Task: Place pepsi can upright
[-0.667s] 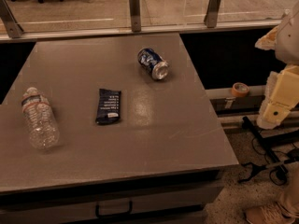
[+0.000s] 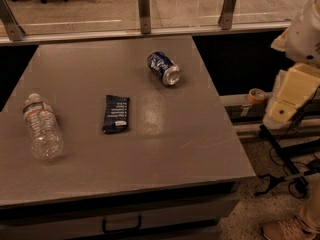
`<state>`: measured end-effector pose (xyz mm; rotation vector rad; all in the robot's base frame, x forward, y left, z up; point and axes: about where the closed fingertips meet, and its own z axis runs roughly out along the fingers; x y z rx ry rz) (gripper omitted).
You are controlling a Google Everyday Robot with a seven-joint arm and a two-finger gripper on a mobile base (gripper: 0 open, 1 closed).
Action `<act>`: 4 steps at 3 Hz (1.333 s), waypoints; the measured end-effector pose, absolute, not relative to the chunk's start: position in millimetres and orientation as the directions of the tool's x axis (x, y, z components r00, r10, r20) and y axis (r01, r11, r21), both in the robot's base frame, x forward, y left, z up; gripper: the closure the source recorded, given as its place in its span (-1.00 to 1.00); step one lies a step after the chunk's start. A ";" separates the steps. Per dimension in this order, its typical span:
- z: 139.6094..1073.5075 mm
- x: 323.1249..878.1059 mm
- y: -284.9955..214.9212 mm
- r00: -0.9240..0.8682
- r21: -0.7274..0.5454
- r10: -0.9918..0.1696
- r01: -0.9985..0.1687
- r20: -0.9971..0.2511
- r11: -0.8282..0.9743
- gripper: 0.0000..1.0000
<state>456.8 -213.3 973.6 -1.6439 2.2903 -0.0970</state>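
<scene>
The pepsi can (image 2: 164,68) is dark blue with a silver top. It lies on its side on the far right of the grey table (image 2: 165,144), its top facing the front right. My gripper (image 2: 291,95) shows as a cream-coloured part at the right edge of the view. It is off the table, well to the right of the can and apart from it. It holds nothing that I can see.
A clear plastic bottle (image 2: 42,128) lies on its side at the table's left. A flat dark wrapper (image 2: 116,113) lies in the middle. A glass railing (image 2: 144,9) runs behind the table. A tape roll (image 2: 257,95) and cables (image 2: 285,169) lie to the right.
The cream arm part at the right has shifted slightly left and up. The can, wrapper and bottle have not moved.
</scene>
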 end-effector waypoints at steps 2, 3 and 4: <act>935.8 567.4 -185.6 -0.553 -0.086 -0.756 -0.785 -0.351 0.614 -1.00; 919.4 622.3 -161.9 -0.670 -0.023 -0.643 -0.686 -0.371 0.727 -1.00; 902.0 663.7 -132.7 -0.756 0.016 -0.551 -0.594 -0.353 0.804 -1.00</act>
